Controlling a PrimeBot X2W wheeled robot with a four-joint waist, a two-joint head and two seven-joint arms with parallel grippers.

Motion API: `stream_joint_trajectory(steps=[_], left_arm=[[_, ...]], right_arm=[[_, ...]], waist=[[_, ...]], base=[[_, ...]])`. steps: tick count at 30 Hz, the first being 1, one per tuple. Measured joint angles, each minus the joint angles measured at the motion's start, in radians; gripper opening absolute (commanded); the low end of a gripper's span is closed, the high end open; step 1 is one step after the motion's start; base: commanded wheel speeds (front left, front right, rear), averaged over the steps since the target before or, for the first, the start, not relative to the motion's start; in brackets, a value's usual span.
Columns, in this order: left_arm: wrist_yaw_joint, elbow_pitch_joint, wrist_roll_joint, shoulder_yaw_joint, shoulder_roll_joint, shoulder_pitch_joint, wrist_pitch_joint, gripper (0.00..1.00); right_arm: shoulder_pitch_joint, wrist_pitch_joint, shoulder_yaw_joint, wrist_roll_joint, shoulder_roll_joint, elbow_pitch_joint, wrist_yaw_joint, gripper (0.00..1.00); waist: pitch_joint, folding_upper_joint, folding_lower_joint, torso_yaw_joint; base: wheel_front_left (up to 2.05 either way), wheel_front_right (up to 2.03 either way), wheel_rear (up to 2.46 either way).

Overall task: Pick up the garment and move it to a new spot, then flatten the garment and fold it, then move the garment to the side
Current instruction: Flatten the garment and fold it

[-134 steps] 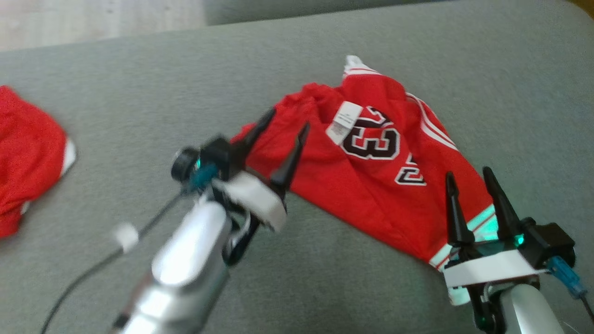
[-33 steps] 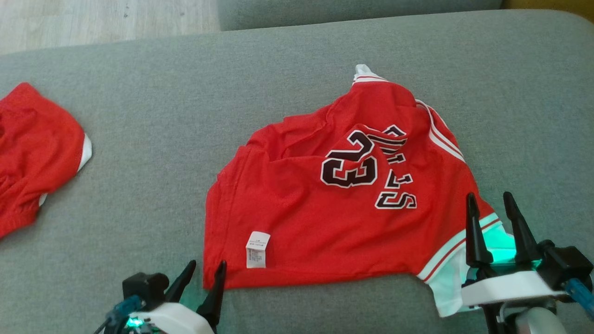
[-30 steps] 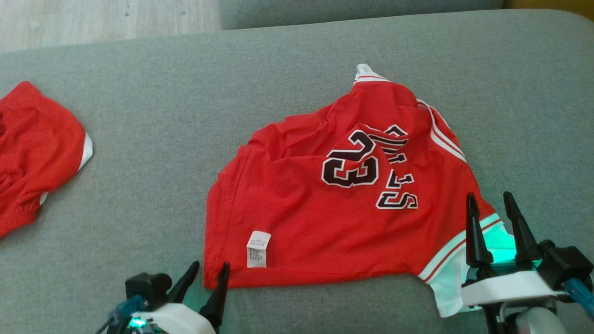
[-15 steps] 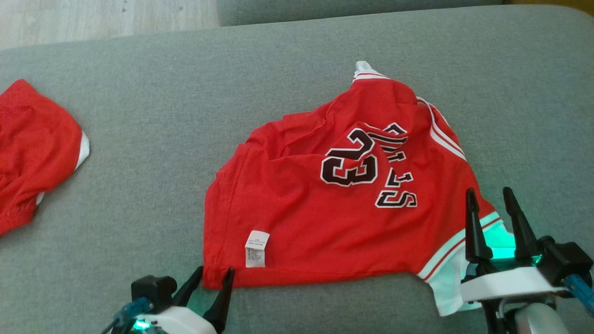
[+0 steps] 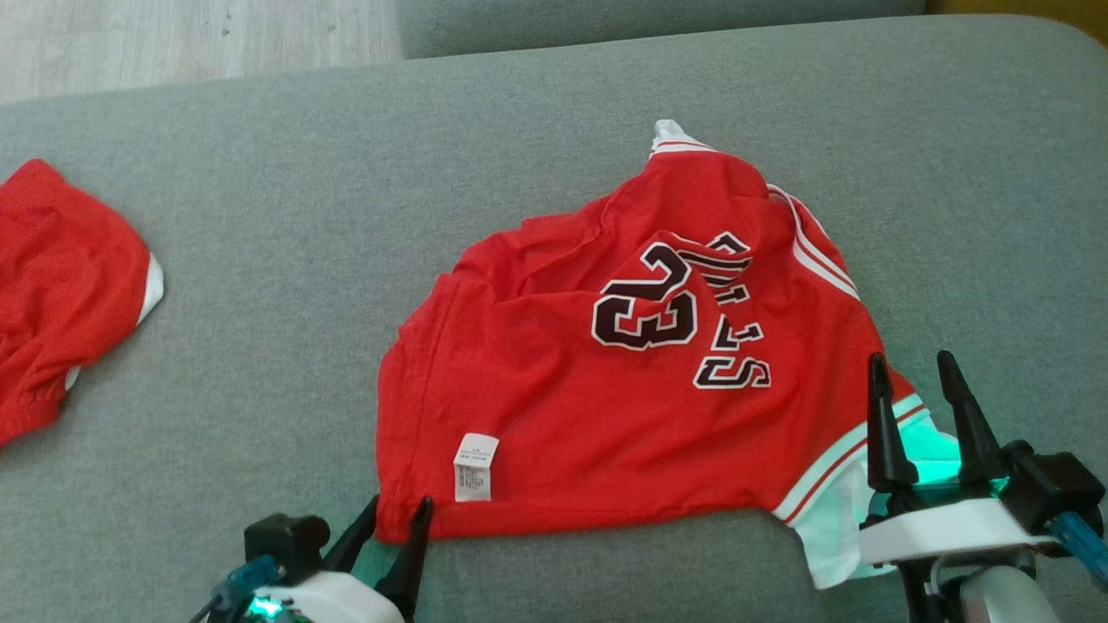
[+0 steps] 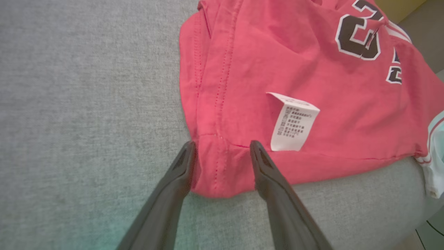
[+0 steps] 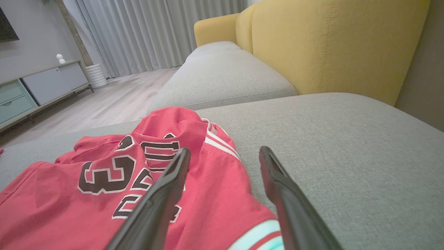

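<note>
Both grippers have fingers (image 7: 156, 205) parted. Left gripper (image 6: 222, 144) straddles the near-left hem corner of the red garment (image 5: 554, 381), corner between the fingers and not pinched, care label (image 6: 291, 125) just beside. Right gripper (image 5: 911, 359) is wide open and empty over the white-trimmed right end. Garment lies rumpled on the grey sofa cushion (image 5: 260, 260).

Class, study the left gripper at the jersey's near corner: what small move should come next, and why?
Probably close the left gripper on the jersey corner: its fingers straddle it, jaws apart, with cloth between them, so shutting should secure a grip for flattening.
</note>
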Motion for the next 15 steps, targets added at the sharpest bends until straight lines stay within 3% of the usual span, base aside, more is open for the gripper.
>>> stream_joint_trajectory(steps=[7, 12, 14, 15], left_arm=[[0.000, 0.007, 0.000, 0.000, 0.000, -0.005, -0.007, 0.79], [-0.002, 0.007, 0.000, -0.002, -0.001, -0.013, -0.006, 0.33], [-0.008, 0.003, 0.000, -0.001, -0.001, -0.020, -0.007, 0.00], [-0.009, -0.004, 0.000, -0.001, -0.001, -0.021, -0.008, 0.00]], right_arm=[[0.001, 0.000, 0.003, 0.000, 0.000, 0.003, 0.000, 1.00], [0.002, 0.000, 0.003, 0.000, 0.000, 0.003, 0.000, 1.00], [0.002, 0.000, 0.002, 0.000, 0.000, 0.003, 0.000, 1.00], [0.002, 0.000, 0.002, 0.000, 0.000, 0.003, 0.000, 1.00]], waist=[[-0.011, 0.0000, 0.0000, -0.005], [-0.013, 0.0000, 0.0000, -0.007], [-0.013, 0.0000, 0.0000, -0.005], [-0.013, 0.0000, 0.0000, -0.004]], base=[[0.00, 0.00, 0.00], [0.00, 0.00, 0.00], [0.00, 0.00, 0.00], [0.00, 0.00, 0.00]])
